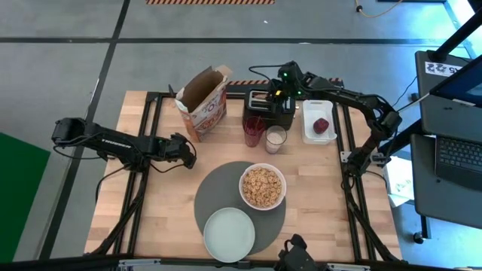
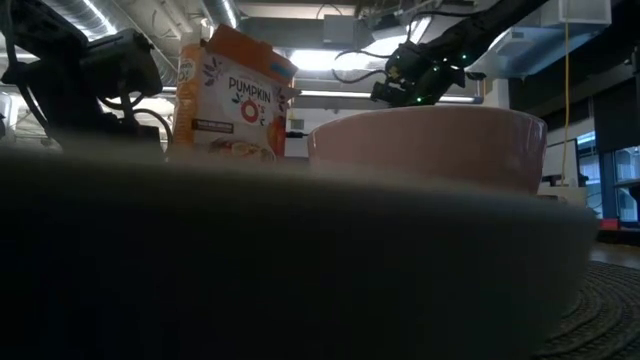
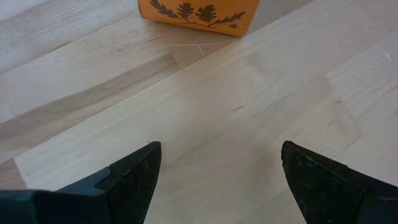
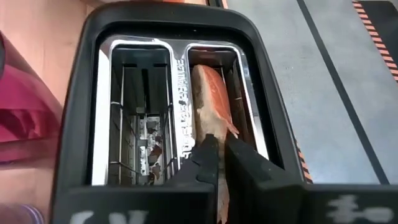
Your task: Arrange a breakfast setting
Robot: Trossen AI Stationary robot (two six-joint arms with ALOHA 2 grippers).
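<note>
The dark-grey placemat (image 1: 218, 197) lies at the table's near middle. On it rest the white bowl (image 1: 262, 187), filled with cereal, and the pale mint plate (image 1: 229, 234), bare. No spoon shows. My right gripper (image 4: 221, 155) is above the black toaster (image 1: 269, 109) at the far middle, shut on a slice of toast (image 4: 211, 99) that stands in one slot. My left gripper (image 3: 217, 180) is open and empty just above the bare wood, left of the placemat (image 1: 188, 153), near the cereal box (image 3: 199, 12). My right gripper pinches the toast's upper edge (image 4: 214, 134) between its two fingers (image 4: 249, 165), near one end of the slice. The fingers come from above, pointing down into the slot, and lie across the slice's thickness. The toast stands on edge, its lower part inside the toaster.
An open orange cereal box (image 1: 203, 102) stands at the far left of the toaster. A red glass (image 1: 253, 132) and a glass of milk (image 1: 276, 139) stand in front of the toaster. A white tray (image 1: 318, 120) with a red item lies to its right.
</note>
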